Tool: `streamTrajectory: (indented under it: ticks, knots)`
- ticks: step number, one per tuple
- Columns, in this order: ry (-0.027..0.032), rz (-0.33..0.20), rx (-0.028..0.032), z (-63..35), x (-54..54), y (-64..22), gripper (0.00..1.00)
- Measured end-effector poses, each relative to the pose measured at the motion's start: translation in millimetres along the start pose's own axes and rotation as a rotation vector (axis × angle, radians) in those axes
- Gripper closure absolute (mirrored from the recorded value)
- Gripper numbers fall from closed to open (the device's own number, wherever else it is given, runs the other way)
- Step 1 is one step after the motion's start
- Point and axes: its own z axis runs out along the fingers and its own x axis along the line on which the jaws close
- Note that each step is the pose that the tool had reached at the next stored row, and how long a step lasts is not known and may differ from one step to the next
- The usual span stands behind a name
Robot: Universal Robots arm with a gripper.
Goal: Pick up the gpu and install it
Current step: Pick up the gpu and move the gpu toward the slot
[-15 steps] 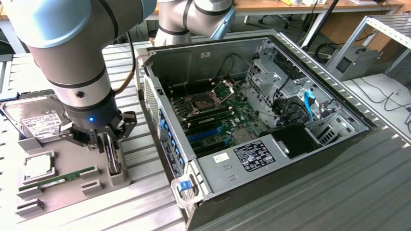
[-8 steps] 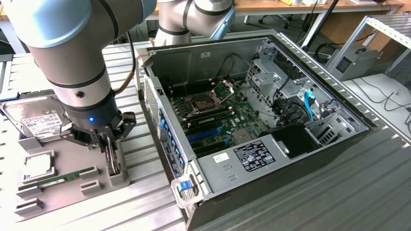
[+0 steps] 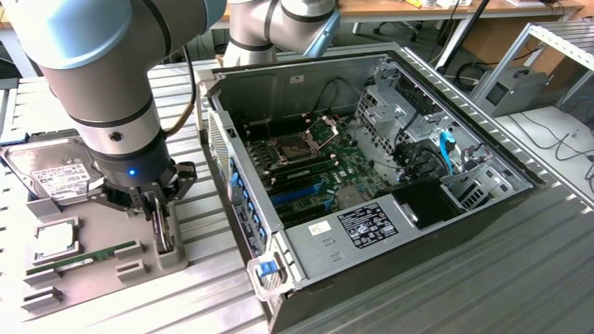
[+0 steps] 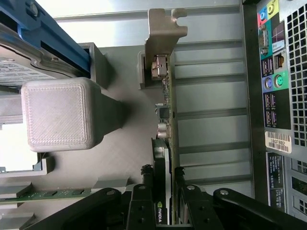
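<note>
Hidden: in the exterior view your arm (image 3: 102, 83) covers a corner of the hard drive (image 3: 51, 174), and the gripper (image 3: 158, 212) covers the gpu's (image 3: 165, 236) top edge.
Cut off: in the wrist view the gripper's black links cross the gpu's near end; only its far end and bracket (image 4: 163, 28) are plain to you.
Jaws: the gripper straddles the gpu, close on both faces; it clamps the card.
Gpu: upright on its long edge in a slot of the holder (image 3: 102, 229), just beside the case (image 3: 278, 87) on the exterior view's left.
Shapes: the gpu is a thin dark board with a green edge. Its bracket is bent dull silver metal.
Holder: grey plastic with fine print lines, most visible on a rounded square block (image 4: 57, 112); a green memory stick (image 3: 79, 262) lies in another slot.
Case: open on its side, with the green motherboard (image 3: 307, 167) inside.
Surface: a ribbed metal table (image 3: 464, 278).
Room: a wooden desk (image 3: 418, 8) behind, and loose cables (image 3: 557, 142) at the exterior view's right.
</note>
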Motion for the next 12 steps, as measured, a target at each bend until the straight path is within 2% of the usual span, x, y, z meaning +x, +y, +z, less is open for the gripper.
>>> streamTrajectory:
  ticks: [2, 9, 12]
  knots:
    - [0.0008, -0.02, -0.0005, 0.0, -0.3, 0.0, 0.73]
    - [0.0012, -0.026, -0.0006, 0.0, -0.3, 0.0, 0.73]
    - [0.0022, -0.051, -0.0012, 0.0, -0.3, 0.0, 0.73]
